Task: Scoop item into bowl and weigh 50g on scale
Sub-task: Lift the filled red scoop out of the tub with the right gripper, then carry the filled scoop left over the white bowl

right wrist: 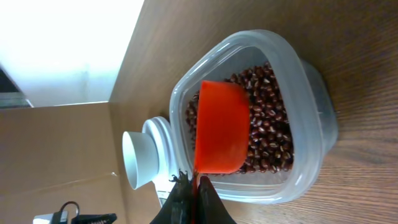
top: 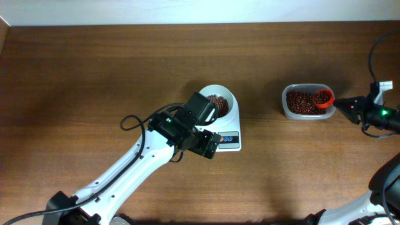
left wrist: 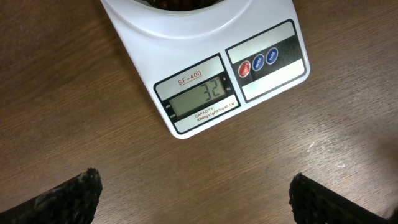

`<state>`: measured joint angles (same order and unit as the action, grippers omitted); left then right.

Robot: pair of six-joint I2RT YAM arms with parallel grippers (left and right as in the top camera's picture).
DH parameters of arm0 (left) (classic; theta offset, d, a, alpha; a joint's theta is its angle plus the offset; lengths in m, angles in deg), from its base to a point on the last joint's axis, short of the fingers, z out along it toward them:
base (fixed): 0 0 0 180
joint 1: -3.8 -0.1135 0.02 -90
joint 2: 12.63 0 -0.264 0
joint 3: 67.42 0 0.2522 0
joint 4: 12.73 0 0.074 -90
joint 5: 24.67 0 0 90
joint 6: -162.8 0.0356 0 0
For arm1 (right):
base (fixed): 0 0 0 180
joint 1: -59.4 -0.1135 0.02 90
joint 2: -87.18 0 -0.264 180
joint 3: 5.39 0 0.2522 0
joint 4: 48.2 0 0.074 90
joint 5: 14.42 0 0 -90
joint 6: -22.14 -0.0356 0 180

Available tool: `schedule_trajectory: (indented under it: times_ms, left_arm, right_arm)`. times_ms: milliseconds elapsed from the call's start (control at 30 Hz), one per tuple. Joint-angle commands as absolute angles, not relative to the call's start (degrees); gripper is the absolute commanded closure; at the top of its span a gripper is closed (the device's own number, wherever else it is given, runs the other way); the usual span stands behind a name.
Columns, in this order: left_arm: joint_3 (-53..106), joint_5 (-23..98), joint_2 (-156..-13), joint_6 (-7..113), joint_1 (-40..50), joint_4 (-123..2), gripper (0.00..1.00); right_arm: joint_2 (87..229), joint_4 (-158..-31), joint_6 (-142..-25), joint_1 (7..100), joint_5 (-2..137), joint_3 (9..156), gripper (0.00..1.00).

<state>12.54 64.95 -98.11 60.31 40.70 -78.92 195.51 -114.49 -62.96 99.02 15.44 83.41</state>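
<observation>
My right gripper [right wrist: 193, 188] pinches the red scoop [right wrist: 222, 127] by its handle. The beans [right wrist: 268, 118] are loose and light and should spill easily. My left gripper [left wrist: 202, 199] gapes wide.

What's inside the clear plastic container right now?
Small dark red-brown beans and an orange-red plastic scoop, held by the right gripper. The beans hide the floor of the clear rounded-rectangular plastic container, and the scoop covers whatever lies beneath it.

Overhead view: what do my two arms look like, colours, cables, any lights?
The left arm has white links, black joints and a looping black cable. Its fingers are black and rough-textured. The right arm is black at its end, with a small green light, a white part and a thin black cable. No markings are readable.
</observation>
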Motion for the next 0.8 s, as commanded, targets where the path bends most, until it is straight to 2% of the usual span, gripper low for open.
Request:
schedule_trajectory:
  times_ms: [0, 433, 767]
  left_arm:
    - [12.01, 65.34, -97.17, 60.04, 40.88, -78.79, 0.01]
    - [12.01, 65.34, -97.17, 60.04, 40.88, -78.76, 0.01]
    - [12.01, 65.34, -97.17, 60.04, 40.88, -78.79, 0.01]
  right_arm:
    - [196.25, -114.78, -62.26, 99.28, 9.80, 83.17, 0.96]
    - [196.25, -115.78, -62.08, 99.30, 1.01, 83.17, 0.96]
    - [196.28, -115.54, -60.60, 99.13, -13.35, 83.17, 0.96]
